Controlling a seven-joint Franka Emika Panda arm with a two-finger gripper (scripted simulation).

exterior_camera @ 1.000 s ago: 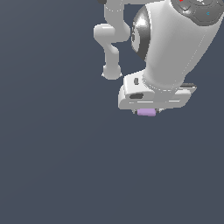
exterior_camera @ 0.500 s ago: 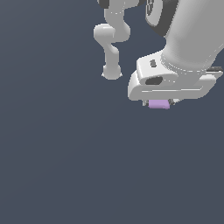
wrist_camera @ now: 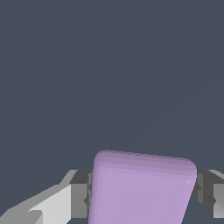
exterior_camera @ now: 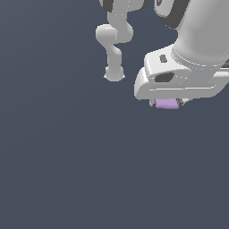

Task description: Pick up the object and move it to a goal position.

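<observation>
The object is a small lavender cube (exterior_camera: 167, 103), seen in the exterior view just under the white hand of the arm, toward that view's right. My gripper (exterior_camera: 167, 103) is shut on it, with a dark finger pressed against each side. In the wrist view the cube (wrist_camera: 142, 189) fills the space between the two grey fingers (wrist_camera: 80, 194). The cube hangs above the dark floor, held off it.
A plain dark grey floor (exterior_camera: 67, 170) spreads under everything. The arm's white links and base (exterior_camera: 114, 71) stand further back, to the exterior view's left of the hand.
The hand with the cube has travelled toward the exterior view's right and slightly up, and looms larger in the picture. The cube stays gripped throughout.
</observation>
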